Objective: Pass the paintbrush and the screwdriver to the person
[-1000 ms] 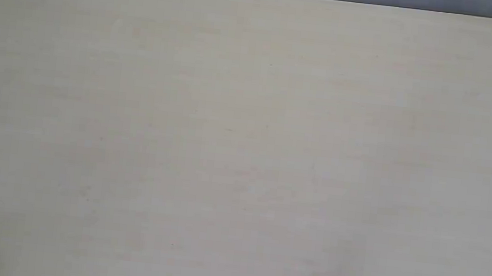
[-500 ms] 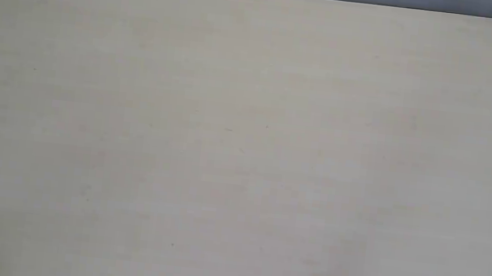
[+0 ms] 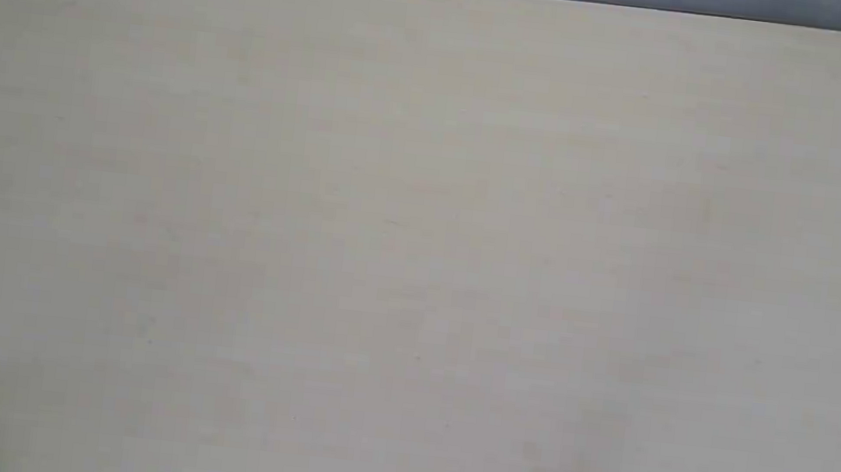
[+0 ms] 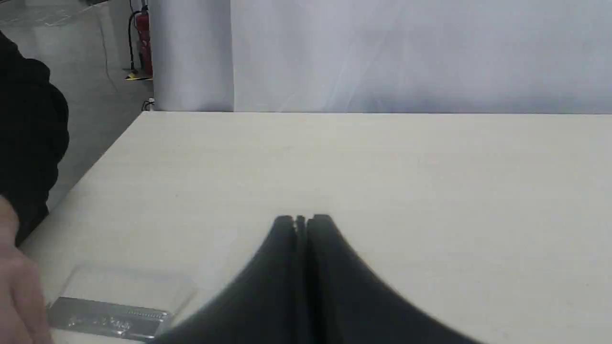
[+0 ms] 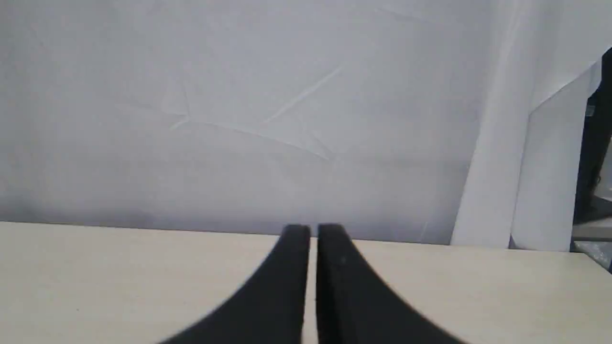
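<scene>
One paintbrush [image 4: 107, 319] flat on table [image 4: 382, 162], near closed left claw [image 4: 302, 219], by person's hand [image 4: 16, 277].

The flat wooden tabletop [image 3: 420, 236] is pale beige with faint grain, the creased cloth backdrop [image 5: 239, 119] grey-white. The left gripper [image 4: 302, 220] and right gripper [image 5: 313, 230] are matt black. The wide flat paintbrush [image 4: 114, 306] shows whitish bristles and a silver ferrule; the person's bare hand [image 4: 16, 286] is pinkish.

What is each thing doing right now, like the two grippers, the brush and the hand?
left gripper: shut, empty.
right gripper: shut but for a thin slit, empty.
paintbrush: lying flat on the table, handle out of sight.
person's hand: beside the brush's metal end; touching it or not, cannot tell.
</scene>
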`<state>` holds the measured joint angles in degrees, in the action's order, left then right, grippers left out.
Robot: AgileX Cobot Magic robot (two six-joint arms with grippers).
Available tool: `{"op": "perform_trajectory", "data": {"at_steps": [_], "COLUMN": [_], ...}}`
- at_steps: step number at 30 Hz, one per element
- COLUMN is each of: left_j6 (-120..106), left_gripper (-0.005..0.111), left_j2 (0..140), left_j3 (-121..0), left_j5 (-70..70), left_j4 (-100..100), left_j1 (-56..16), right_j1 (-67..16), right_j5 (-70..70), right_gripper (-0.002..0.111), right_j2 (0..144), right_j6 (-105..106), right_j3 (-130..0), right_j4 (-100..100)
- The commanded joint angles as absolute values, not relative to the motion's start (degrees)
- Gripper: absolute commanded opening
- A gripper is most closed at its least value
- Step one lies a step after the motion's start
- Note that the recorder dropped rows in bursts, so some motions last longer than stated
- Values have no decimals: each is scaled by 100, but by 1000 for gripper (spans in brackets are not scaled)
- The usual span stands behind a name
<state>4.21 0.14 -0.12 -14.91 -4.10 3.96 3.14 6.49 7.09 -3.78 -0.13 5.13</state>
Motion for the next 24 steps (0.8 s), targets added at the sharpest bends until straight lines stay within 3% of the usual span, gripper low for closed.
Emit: {"op": "perform_trajectory", "data": {"at_steps": [1, 24], "left_j6": [432, 432], "left_gripper": [0, 0], "left_j2": [0, 0], "left_j3": [0, 0], "left_j5": [-1439, -1424], "left_j4": [-392, -405], "left_j1": [364, 364], "right_j1": [322, 322], "right_j5": [513, 500], "right_gripper": [4, 4], "right_j2": [695, 695], "right_j6": [-366, 120], "right_j3": [0, 0], "right_j4": [539, 120]}}
